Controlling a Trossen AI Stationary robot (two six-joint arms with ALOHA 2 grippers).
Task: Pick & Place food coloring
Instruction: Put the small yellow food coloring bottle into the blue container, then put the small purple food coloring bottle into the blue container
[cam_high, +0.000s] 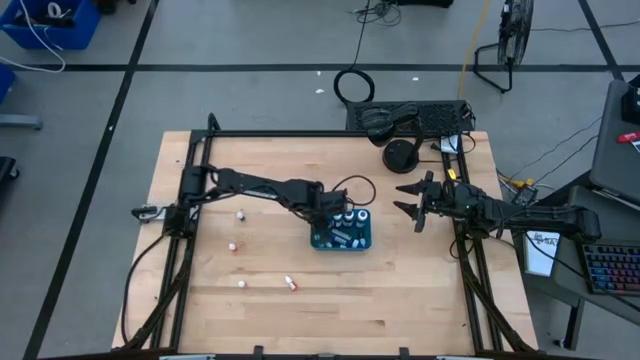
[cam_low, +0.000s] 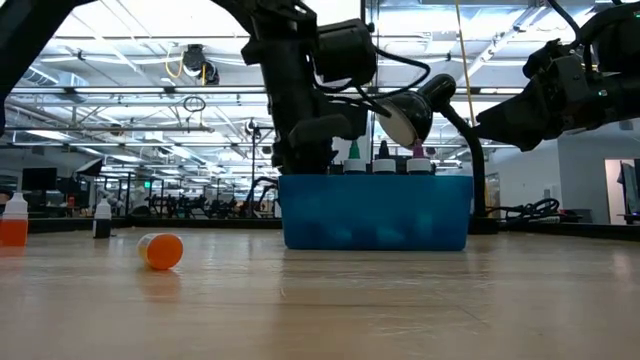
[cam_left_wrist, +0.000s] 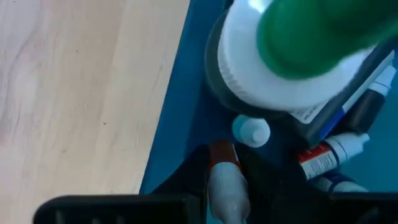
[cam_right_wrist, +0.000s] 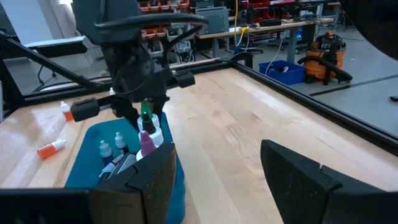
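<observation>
The left gripper (cam_high: 327, 212) holds a red bottle (cam_left_wrist: 225, 180) over the box (cam_high: 342, 240), placing it. Next: release. The right gripper (cam_high: 412, 200) waits, partly open.

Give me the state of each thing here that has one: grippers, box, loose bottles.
Left gripper: shut on red bottle, over teal box.
Right gripper: open, empty, beside the box.
Teal box: open-topped, bottles inside.
Orange bottle: lying on its side.
Dark bottle: upright, capped.
</observation>
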